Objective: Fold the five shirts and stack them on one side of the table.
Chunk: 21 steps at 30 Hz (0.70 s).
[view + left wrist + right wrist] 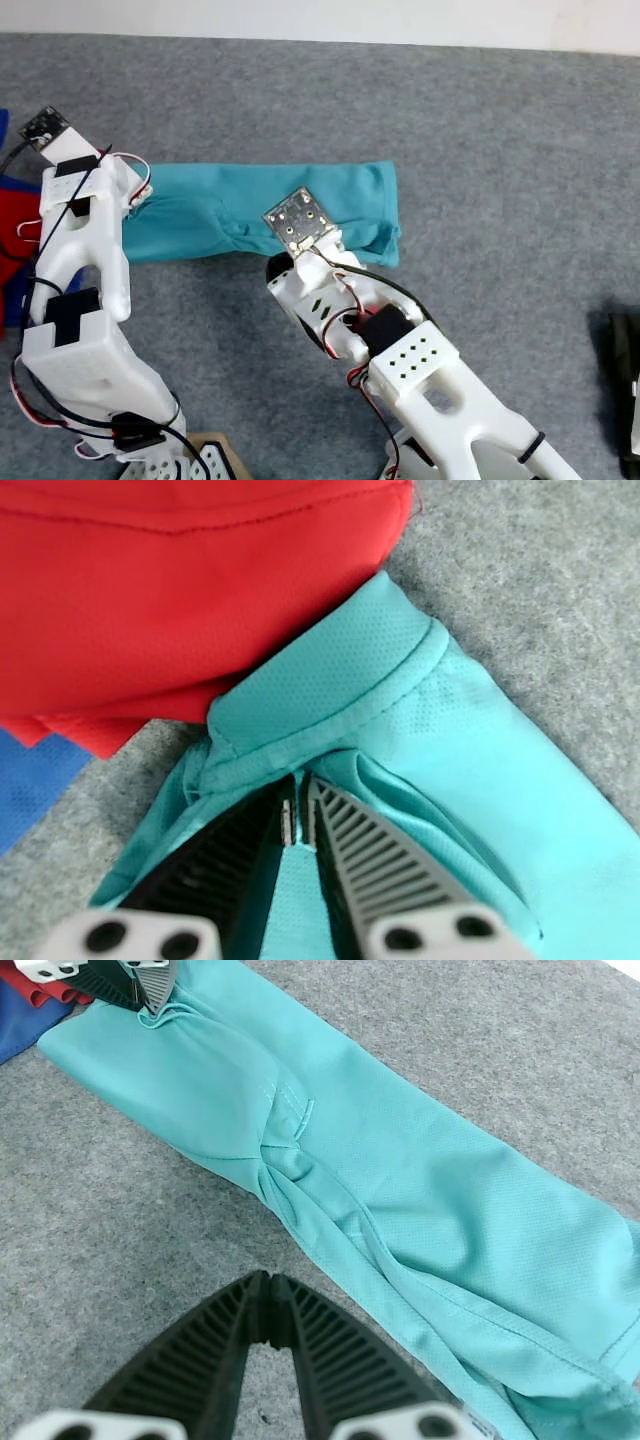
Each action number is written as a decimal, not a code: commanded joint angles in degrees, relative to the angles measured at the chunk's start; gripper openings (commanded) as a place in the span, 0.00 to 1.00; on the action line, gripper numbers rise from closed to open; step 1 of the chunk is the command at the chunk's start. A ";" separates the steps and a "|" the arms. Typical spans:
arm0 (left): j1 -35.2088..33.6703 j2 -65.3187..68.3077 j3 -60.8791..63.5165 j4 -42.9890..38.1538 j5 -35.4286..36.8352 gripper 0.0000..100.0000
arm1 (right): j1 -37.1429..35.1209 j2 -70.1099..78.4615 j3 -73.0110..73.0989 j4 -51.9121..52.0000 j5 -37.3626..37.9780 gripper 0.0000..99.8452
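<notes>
Fabric of the teal shirt (pixel 250 205) is a fine dotted mesh. We see it folded lengthwise into a long narrow band lying flat on the grey table (pixel 500 150), with a stitched collar band at one end and a knot of creases near its middle.

Our left gripper (pixel 298 825) is pinched down on the collar end, with a thin fold of teal cloth between its ribbed jaws. Just beyond its tips the collar meets the red shirt (pixel 150 590). We cannot tell which of the two lies on top there. A blue shirt (pixel 30 780) shows beside the red one, off to one side of this gripper.

Our right gripper (pixel 265 1290) has its jaws pressed together with nothing between them. It sits over bare table, just beside the band's long edge and near the creased middle. The band's hemmed end lies beyond it, on the side away from the left gripper.
</notes>
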 commanded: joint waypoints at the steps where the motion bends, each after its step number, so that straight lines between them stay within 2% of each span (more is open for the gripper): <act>1: -0.75 -0.40 -2.59 -0.53 0.79 0.16 | -0.57 -1.63 -0.22 0.22 0.62 0.01; 4: -0.75 -0.66 -2.15 -0.44 0.70 0.28 | -0.57 -1.63 -0.22 0.22 0.62 0.01; 6: -0.75 -0.75 -2.77 0.53 0.70 0.31 | -0.57 -1.63 -0.22 0.22 0.62 0.01; 15: -2.68 -4.35 -13.93 13.45 0.79 0.20 | 0.40 -1.63 -0.40 0.22 0.53 0.01; 18: -2.51 -6.55 -14.20 19.25 0.88 0.20 | 4.26 -1.63 -0.92 0.13 -0.62 0.01; 21: -0.48 -8.04 -14.20 24.97 0.97 0.19 | 9.27 -1.54 -2.15 -1.63 -5.27 0.06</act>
